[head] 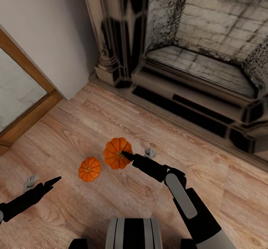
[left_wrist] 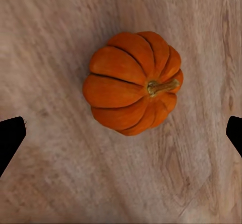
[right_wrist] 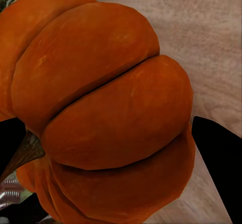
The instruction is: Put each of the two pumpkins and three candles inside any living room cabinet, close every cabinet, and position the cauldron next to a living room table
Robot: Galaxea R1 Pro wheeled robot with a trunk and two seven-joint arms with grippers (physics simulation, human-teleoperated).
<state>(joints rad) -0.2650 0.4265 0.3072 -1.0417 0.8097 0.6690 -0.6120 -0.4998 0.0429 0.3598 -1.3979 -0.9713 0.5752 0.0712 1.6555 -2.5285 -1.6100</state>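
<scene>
Orange, ribbed, two pumpkins on the wood-plank floor in front of the fireplace. Larger pumpkin sits nearer the hearth; smaller pumpkin lies just beside it, toward your left arm, the two apart.

Right hand: your black fingertip reaches the larger pumpkin near its stem. Right wrist view has that pumpkin close up between the two dark fingers, one on each side; fingers look closed around it, though contact on the far side is not clear.

Left hand: released, hovering low over bare floor, well apart from both pumpkins. Left wrist view looks straight down on the smaller pumpkin, stem pointing sideways, with both fingertips spread wide at the frame edges, touching nothing.

Pale wall and a wood-framed pane stand on your left side
</scene>
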